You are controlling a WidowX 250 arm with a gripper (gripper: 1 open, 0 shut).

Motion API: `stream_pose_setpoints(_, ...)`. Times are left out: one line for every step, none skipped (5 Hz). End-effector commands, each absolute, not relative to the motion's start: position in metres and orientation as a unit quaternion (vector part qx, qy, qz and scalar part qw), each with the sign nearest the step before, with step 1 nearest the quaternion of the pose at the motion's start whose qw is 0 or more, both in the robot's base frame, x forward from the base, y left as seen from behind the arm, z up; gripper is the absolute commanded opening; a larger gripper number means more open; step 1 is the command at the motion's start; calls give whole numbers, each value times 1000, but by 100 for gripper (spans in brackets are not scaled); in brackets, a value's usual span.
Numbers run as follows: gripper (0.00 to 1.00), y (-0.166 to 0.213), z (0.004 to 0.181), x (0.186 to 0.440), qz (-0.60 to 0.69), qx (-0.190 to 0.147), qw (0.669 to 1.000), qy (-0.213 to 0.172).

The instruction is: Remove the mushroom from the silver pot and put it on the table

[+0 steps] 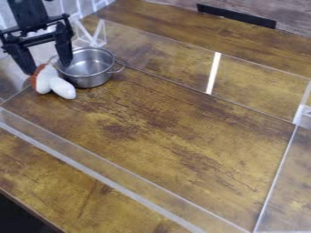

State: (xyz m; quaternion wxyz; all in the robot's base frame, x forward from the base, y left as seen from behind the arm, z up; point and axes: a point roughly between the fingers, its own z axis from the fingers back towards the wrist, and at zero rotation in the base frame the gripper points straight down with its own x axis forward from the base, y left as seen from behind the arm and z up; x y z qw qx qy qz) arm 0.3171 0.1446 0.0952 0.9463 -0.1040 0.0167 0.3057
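Black robot arm, gripper open, at upper left

The arm (22,11) enters the view from the top left corner, dark and matte, with only its lower end in the picture. It reaches downward to the gripper (40,52), whose wide black body (35,27) spans sideways. The gripper points down, its two fingers (64,45) spread well apart, one toward the left edge of the view and one further right. Nothing is held between them. The upper part of the arm is cut off by the frame.
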Motion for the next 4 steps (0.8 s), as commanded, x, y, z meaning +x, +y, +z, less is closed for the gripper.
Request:
stream_pose_setpoints(100,150,133,309,319,-100,942,-18)
stream_pose_setpoints(100,159,141,312,343,-105,933,-21)
stream_pose_setpoints(100,167,140,314,363,-106,926,-20)
stream_pose_setpoints(100,164,136,312,343,-103,933,-12)
